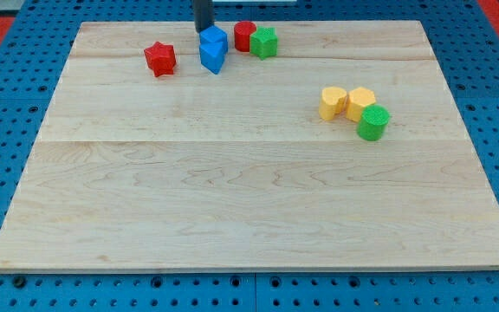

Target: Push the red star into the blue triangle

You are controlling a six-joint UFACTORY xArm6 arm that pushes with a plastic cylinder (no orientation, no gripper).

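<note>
The red star (159, 58) lies near the view's top left on the wooden board (249, 199). Two blue blocks stand to its right, touching each other: an upper one (215, 38) and a lower triangle-like one (210, 56). A small gap separates the red star from them. My tip (204, 29) comes down from the view's top edge and ends right at the upper left of the upper blue block, to the upper right of the red star.
A red cylinder (244, 35) and a green block (264, 42) touch each other just right of the blue blocks. At the view's right, two yellow blocks (333, 102) (360, 102) and a green cylinder (372, 122) cluster together.
</note>
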